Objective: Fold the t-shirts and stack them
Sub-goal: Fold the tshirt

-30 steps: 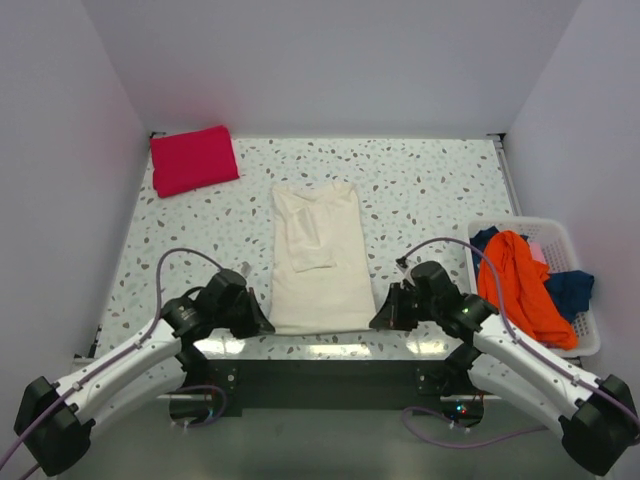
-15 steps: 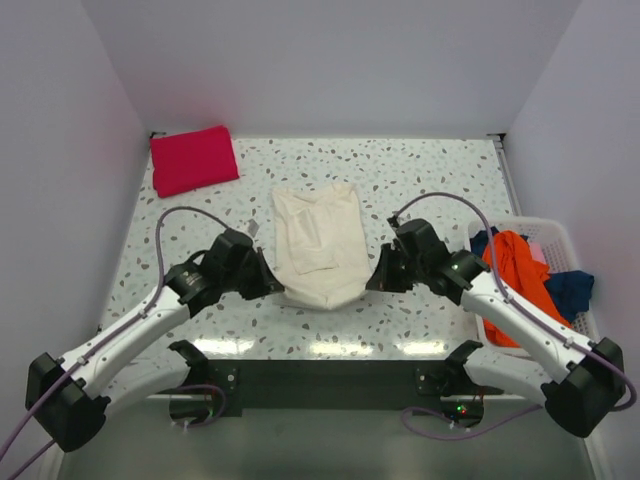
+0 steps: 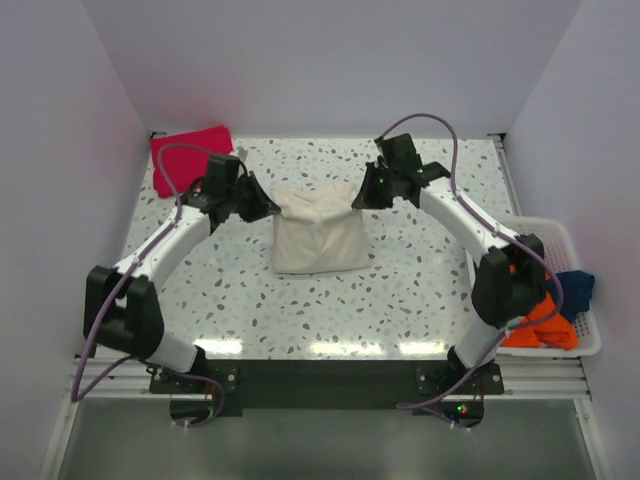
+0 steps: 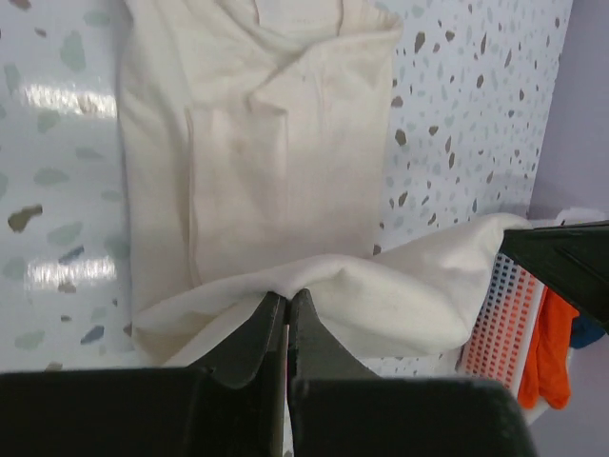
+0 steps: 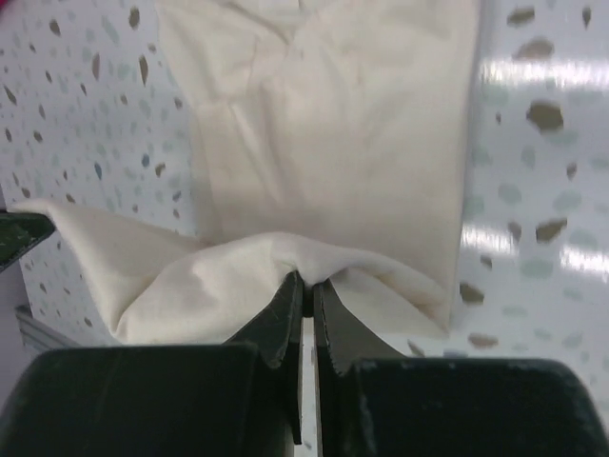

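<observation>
While both arms reach far out over the speckled table (image 3: 420, 290), the large cream t-shirt (image 3: 318, 240) lies in the middle of it, somewhat towards the back wall. The shirt is doubled: one half lies flat on the table, and the other half is raised above it. The rounded fold is on the near side, and the free edge hangs stretched between the two grippers at the far side. In the wrist views this edge sags a little in the middle, above the flat part of the shirt (image 4: 276, 171) with its tucked sleeve.

The white basket (image 3: 590, 342) stands at the right edge of the table, partly behind the right arm. The orange t-shirt (image 3: 548, 326) and the blue t-shirt (image 3: 578, 288) lie crumpled in it. The red t-shirt (image 3: 205, 137) lies folded in the far left corner, well apart from the cream one, and the cable of the left arm crosses in front of it.

The left gripper (image 3: 268, 208) is clenched on the left corner of the raised cream edge, with its jaws pressed together and cloth bunched between the tips. The right gripper (image 3: 358, 198) pinches the right corner in the same way, its jaws closed with only a thin slit where the cloth sits.
</observation>
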